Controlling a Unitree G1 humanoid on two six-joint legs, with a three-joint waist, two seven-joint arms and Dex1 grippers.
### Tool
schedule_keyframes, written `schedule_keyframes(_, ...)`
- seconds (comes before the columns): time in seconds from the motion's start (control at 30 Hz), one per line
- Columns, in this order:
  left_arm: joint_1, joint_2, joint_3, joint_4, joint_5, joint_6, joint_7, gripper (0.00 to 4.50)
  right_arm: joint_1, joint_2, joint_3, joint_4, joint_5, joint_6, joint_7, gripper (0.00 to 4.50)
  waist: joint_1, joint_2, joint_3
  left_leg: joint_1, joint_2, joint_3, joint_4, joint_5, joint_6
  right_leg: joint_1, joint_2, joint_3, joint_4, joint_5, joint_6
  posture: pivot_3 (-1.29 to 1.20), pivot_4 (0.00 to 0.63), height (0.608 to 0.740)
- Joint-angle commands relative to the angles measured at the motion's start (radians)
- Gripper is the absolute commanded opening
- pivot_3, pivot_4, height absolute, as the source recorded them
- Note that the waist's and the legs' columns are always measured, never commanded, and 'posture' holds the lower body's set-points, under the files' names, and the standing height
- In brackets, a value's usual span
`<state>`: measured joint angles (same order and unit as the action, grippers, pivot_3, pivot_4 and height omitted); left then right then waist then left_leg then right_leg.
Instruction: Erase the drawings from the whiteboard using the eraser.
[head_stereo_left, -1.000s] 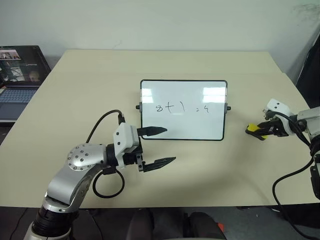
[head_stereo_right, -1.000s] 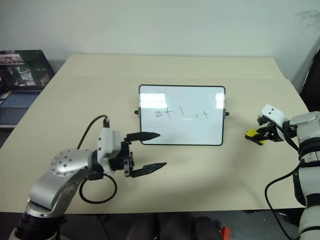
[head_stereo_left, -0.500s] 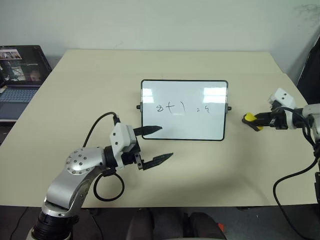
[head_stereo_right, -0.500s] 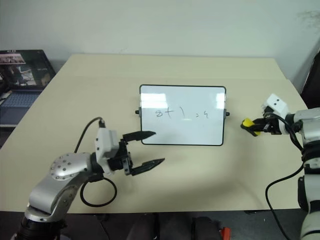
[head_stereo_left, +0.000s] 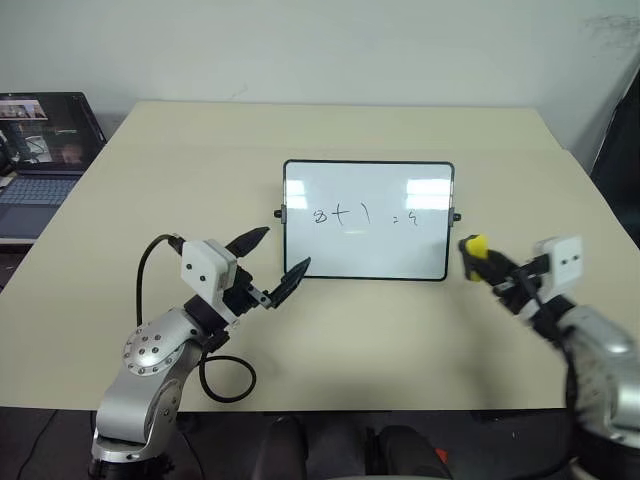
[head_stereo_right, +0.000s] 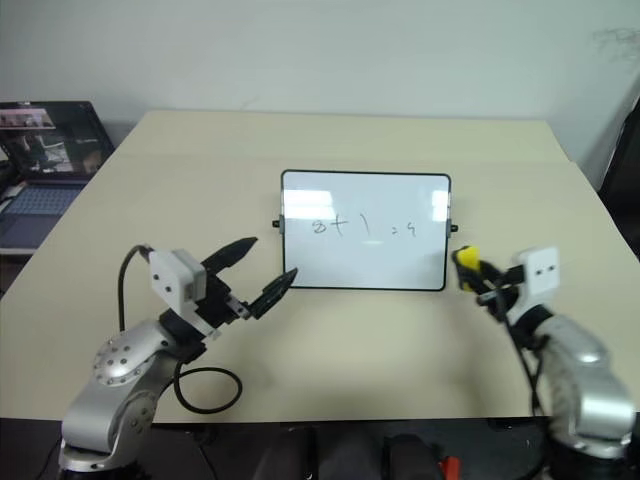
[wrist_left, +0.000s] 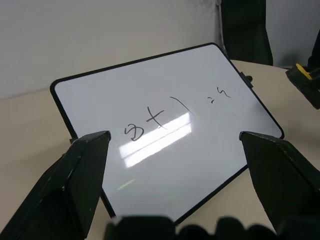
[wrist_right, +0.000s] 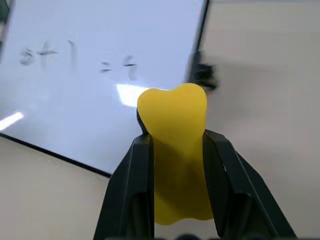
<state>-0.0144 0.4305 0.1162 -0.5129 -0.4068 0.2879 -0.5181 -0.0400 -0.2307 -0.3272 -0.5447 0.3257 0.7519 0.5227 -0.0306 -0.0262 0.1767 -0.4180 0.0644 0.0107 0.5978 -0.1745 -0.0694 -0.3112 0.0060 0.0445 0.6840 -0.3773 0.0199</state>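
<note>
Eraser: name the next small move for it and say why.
Probably carry the eraser, shut in the right gripper, leftward over the whiteboard and lower it onto the drawings. It hangs just off the board's right edge, the sum is untouched, and the open left gripper waits at the left edge.
</note>
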Motion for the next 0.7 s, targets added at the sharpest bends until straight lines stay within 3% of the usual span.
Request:
schedule_keyframes(0.03, -0.006, -0.035, 0.010, 0.016, 0.042, -0.058, 0.051, 4.50, 0.040, 0.094, 0.049, -0.056, -0.008, -0.113, -0.104, 1.01, 0.000, 0.000, 0.000, 0.000, 0.000, 0.000, 0.000, 0.000, 0.000, 0.000, 0.000, 0.000, 0.000, 0.000, 0.000, 0.00, 0.150, 0.740)
schedule_keyframes(0.17, -0.011, -0.063, 0.003, 0.043, 0.103, -0.135, 0.081, 4.50, 0.078, 0.133, 0.107, -0.044, -0.065, -0.263, -0.158, 1.00, 0.001, 0.000, 0.000, -0.002, 0.000, 0.000, 0.000, 0.000, 0.000, -0.002, 0.000, 0.000, -0.002, 0.001, 0.001, 0.00, 0.150, 0.740)
schedule_keyframes(0.3, -0.032, -0.085, 0.028, 0.059, 0.122, -0.154, 0.124, 4.50, 0.108, 0.084, 0.137, -0.068, -0.070, -0.344, -0.134, 1.00, 0.001, 0.000, 0.000, -0.003, 0.000, 0.001, 0.000, 0.000, 0.000, -0.003, 0.000, 0.000, -0.002, 0.001, 0.001, 0.00, 0.150, 0.740)
schedule_keyframes(0.7, 0.094, -0.110, 0.069, 0.024, 0.093, -0.165, 0.163, 4.50, 0.203, 0.025, 0.120, -0.073, -0.018, -0.438, -0.135, 1.00, 0.001, -0.001, 0.000, -0.003, 0.000, 0.001, -0.002, 0.000, 0.000, -0.003, 0.000, 0.001, -0.003, 0.001, 0.001, 0.00, 0.150, 0.740)
